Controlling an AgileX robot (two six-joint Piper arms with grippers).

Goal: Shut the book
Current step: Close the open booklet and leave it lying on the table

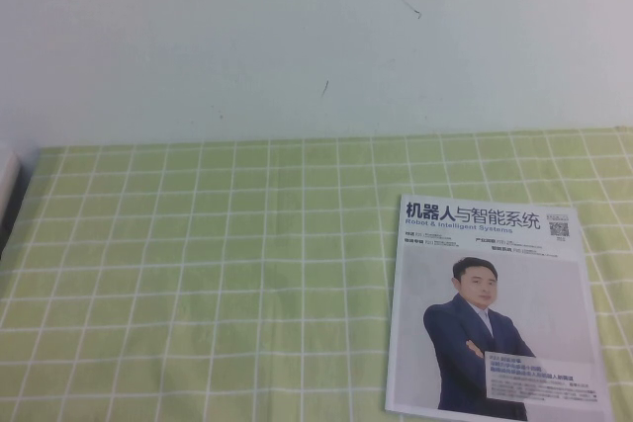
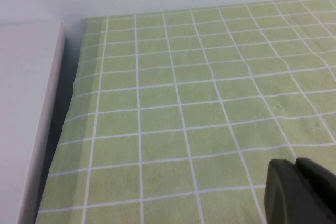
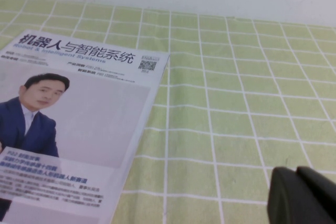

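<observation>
Meeting white wall (image 1: 297, 37), checked cloth (image 1: 198, 274) bears book (image 1: 490, 313); left gripper (image 2: 295, 169), right gripper (image 3: 295, 176) above.

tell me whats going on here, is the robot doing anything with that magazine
Nothing is being handled right now. The magazine lies closed, front cover up, on the green checked tablecloth, toward the robot's right. Neither arm shows in the high view. The left gripper hangs shut above bare cloth, with no magazine in its view; the right gripper hangs shut above the cloth beside the magazine, not touching it.
</observation>
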